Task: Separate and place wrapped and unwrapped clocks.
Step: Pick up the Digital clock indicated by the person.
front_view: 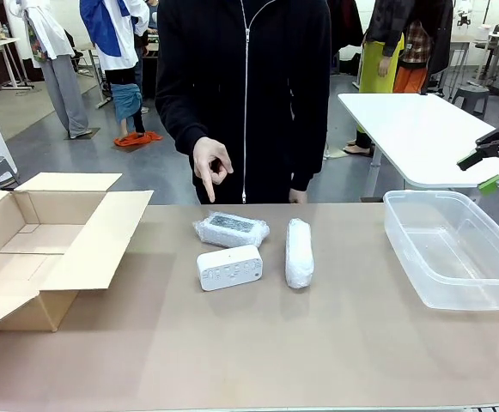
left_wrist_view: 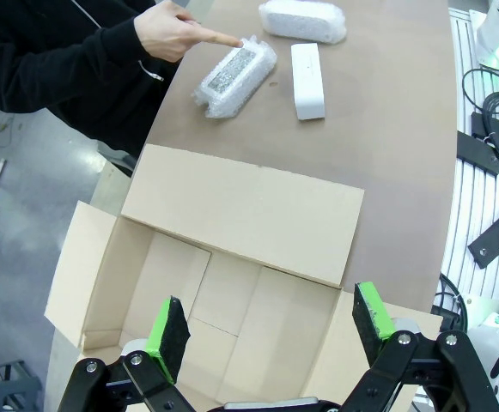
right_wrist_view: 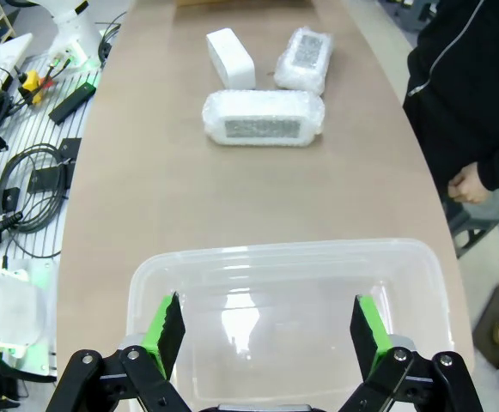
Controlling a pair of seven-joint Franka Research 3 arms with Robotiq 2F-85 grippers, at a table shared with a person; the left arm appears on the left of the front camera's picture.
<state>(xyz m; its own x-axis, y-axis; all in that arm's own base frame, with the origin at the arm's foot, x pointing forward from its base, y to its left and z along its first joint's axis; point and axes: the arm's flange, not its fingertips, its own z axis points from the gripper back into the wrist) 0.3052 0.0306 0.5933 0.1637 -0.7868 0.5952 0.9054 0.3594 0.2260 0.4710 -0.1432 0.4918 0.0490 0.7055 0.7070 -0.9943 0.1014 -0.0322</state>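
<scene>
Bare clock (front_view: 229, 267): stiff, smooth, likely slippery; pinch across narrow width; wrapped clocks (front_view: 299, 251): crinkly, cushioned; left gripper (left_wrist_view: 270, 330), right gripper (right_wrist_view: 266, 330): jaws wide apart, empty.

Left gripper (left_wrist_view: 269, 320), right gripper (right_wrist_view: 266, 326): jaws apart

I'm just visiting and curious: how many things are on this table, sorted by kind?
Wrapped clocks: 2
Bare clock: 1
Cardboard box: 1
Clear plastic bin: 1
Total: 5
</scene>
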